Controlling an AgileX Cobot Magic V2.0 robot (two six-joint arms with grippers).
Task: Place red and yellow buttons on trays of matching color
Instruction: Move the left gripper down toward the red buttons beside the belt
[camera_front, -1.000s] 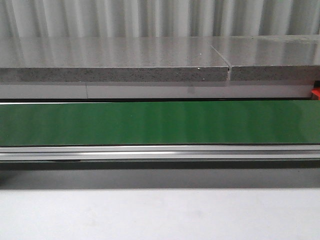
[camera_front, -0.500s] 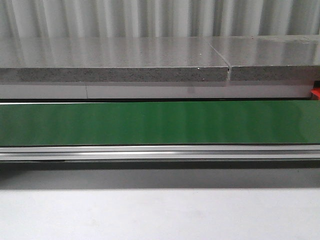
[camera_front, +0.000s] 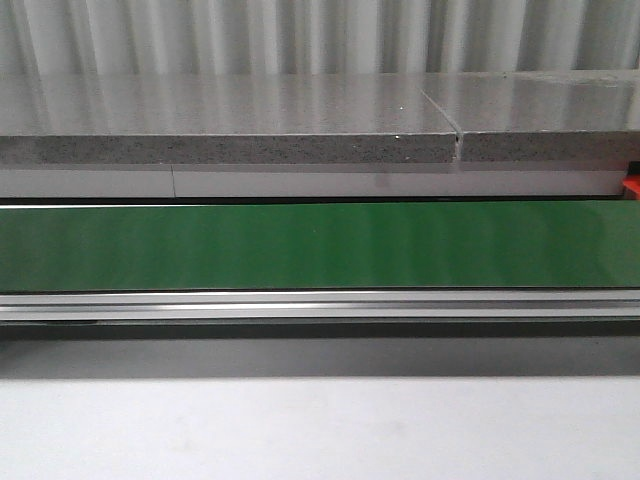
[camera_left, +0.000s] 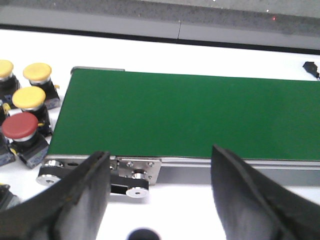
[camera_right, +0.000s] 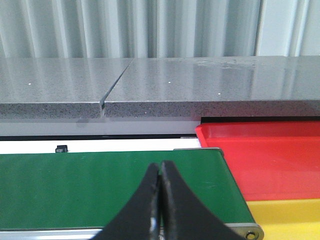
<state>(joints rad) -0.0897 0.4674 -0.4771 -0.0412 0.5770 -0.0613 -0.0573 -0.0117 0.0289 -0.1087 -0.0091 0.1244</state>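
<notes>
Left end effector (camera_left: 157, 200) wide open, empty; right end effector (camera_right: 161, 200) closed, empty. Red button (camera_left: 21, 131) at nine o'clock: rigid, probably light; grip mushroom cap.

Yellow-capped push button with black base (camera_left: 4, 70): cropped by frame's left edge. Flat yellow plastic tray (camera_right: 287, 217): cropped at lower right. Red fragment (camera_front: 631, 187), right edge: unidentifiable.
</notes>
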